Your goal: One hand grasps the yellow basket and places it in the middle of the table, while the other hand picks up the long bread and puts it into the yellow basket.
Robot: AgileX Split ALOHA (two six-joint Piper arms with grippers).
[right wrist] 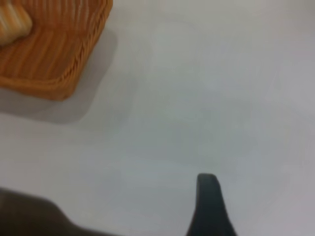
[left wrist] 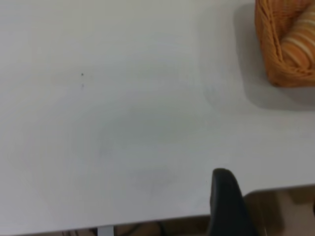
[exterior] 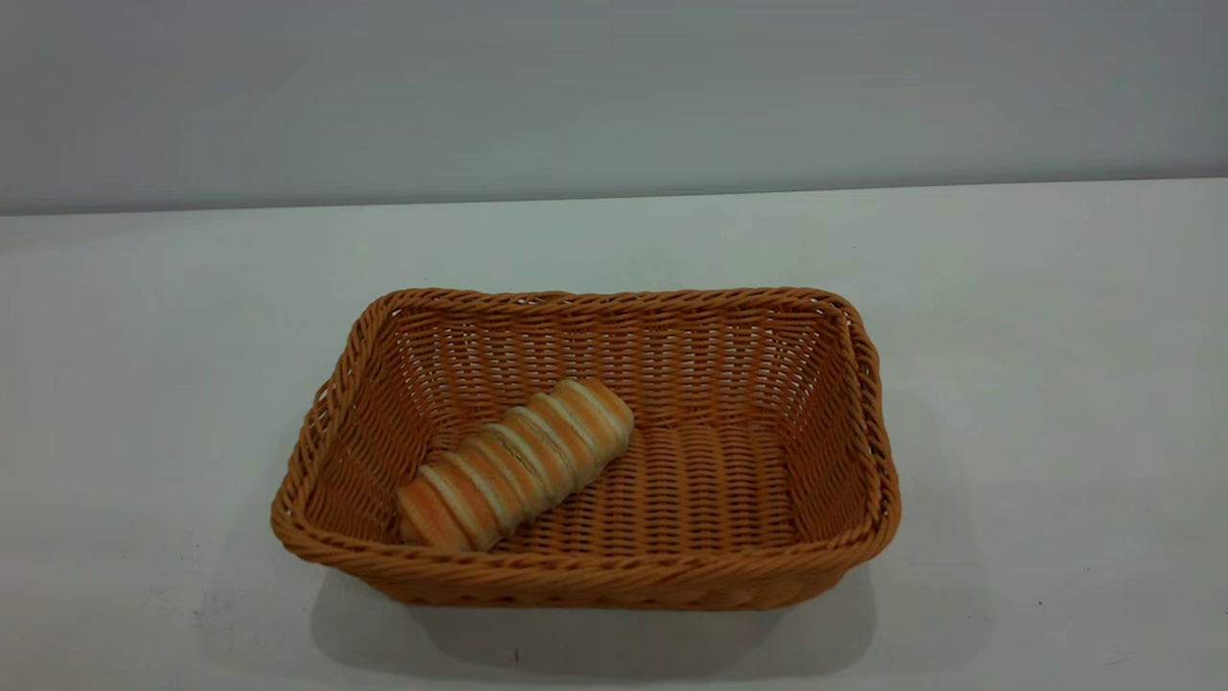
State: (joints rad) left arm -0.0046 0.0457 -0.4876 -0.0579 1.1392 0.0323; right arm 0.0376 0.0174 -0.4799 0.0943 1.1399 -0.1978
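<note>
On white table [exterior: 1007,336], centre: yellow basket [exterior: 585,566] | long bread [exterior: 518,463] inside | grey wall [exterior: 614,86] behind | both grippers' state: cannot tell

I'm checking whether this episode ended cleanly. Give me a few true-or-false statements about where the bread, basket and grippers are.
1. The long bread lies inside the yellow basket. True.
2. The bread stands upright against the basket's far wall. False: it lies on the basket floor, diagonally, toward the exterior view's left.
3. The left gripper is holding the basket's rim. False: it is over bare table, apart from the basket.
4. The right gripper is clear of the basket. True.
5. The basket is tipped on its side. False: it sits flat, opening upward.
</note>
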